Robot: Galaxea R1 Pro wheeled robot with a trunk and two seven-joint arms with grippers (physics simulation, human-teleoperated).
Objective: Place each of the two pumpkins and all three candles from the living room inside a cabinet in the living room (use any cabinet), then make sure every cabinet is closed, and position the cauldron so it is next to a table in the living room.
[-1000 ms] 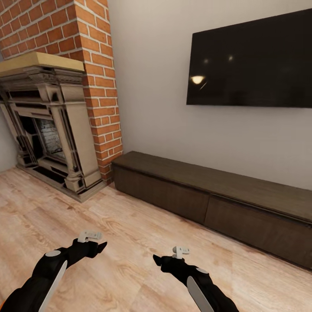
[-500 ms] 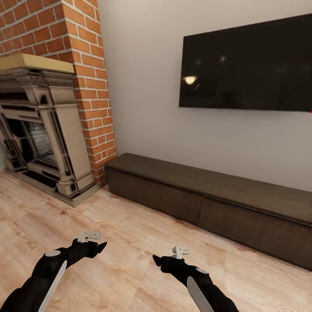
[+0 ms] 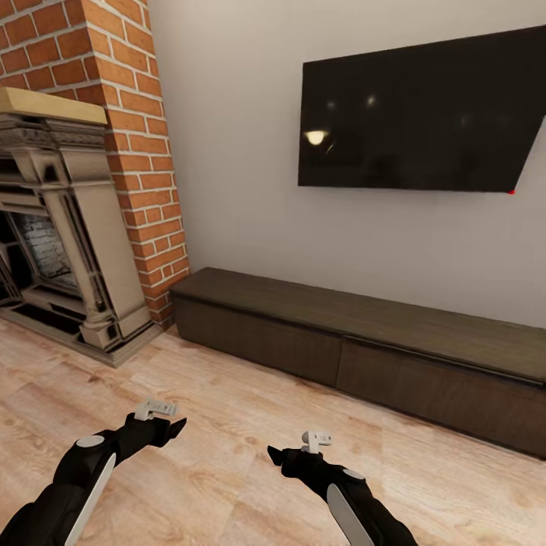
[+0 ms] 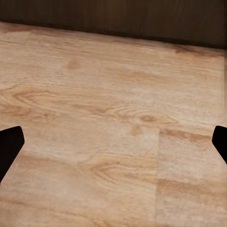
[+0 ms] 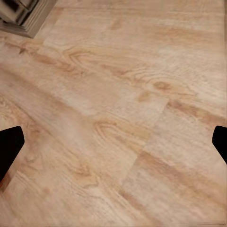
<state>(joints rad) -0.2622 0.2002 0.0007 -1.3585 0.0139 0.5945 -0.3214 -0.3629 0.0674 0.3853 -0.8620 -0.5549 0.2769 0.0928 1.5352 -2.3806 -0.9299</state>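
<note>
Both hands empty, held low over the wood floor [image 3: 227, 425]. Left hand [image 3: 176, 428] and right hand [image 3: 274, 455] have fingers spread wide; in the wrist views just the dark fingertips [image 4: 10, 146] [image 5: 10, 146] poke in at the edges. Cabinet [image 3: 356, 356] ahead of both hands against the wall, fronts shut, its right end cut off. TV [image 3: 425, 114] above it, fireplace [image 3: 53, 227] beyond the left hand, partly cropped.

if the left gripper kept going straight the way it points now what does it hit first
Most likely the bare wood floor, which lies between the open fingers of the left gripper in its wrist view. The dark cabinet front sits farther along; depth is hard to judge.
</note>
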